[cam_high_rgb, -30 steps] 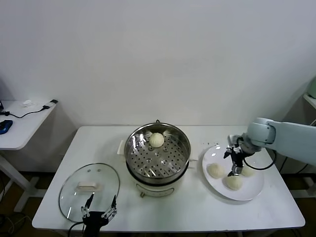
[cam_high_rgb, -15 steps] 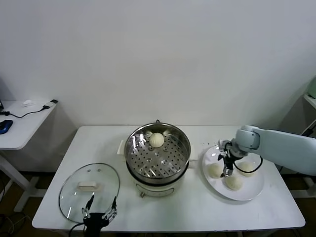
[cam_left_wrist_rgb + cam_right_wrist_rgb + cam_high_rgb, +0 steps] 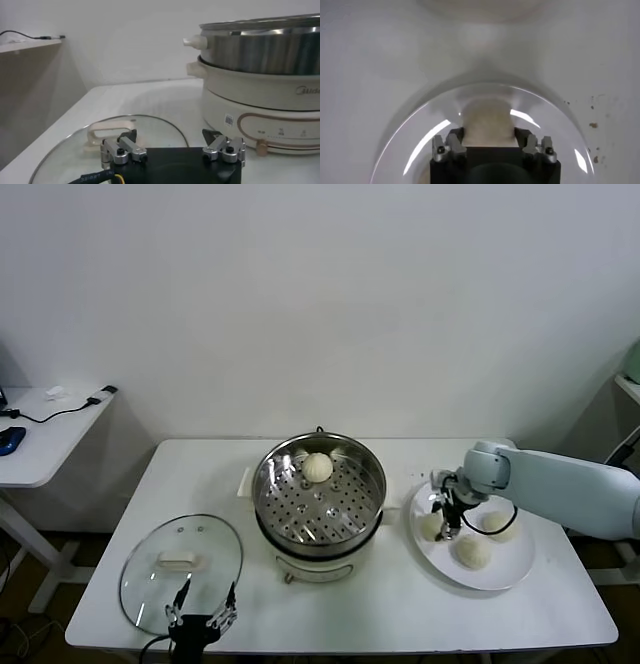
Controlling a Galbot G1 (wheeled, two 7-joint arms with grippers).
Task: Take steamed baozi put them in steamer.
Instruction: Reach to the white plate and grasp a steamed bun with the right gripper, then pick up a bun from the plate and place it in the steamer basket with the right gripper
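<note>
One steamed baozi [image 3: 317, 467] lies at the back of the steamer [image 3: 372, 509], a shiny perforated basket on a white pot base. Three more cream buns sit on the white plate [image 3: 500, 576] to its right. My right gripper [image 3: 443, 524] is down on the plate's left bun [image 3: 430, 528], and in the right wrist view that baozi [image 3: 487, 122] lies between the fingers, which are still closing. The other two buns [image 3: 472, 552] [image 3: 499, 526] lie free. My left gripper [image 3: 202, 606] hangs open at the table's front edge, over the glass lid [image 3: 150, 125], holding nothing.
The round glass lid [image 3: 180, 566] with a white handle lies flat at the front left of the white table. The steamer [image 3: 260, 50] stands mid-table between lid and plate. A side desk [image 3: 45, 429] with cables stands far left.
My right gripper moved left across the plate from the right-hand buns to the left bun and is closing its fingers around it. The left arm has not moved.
</note>
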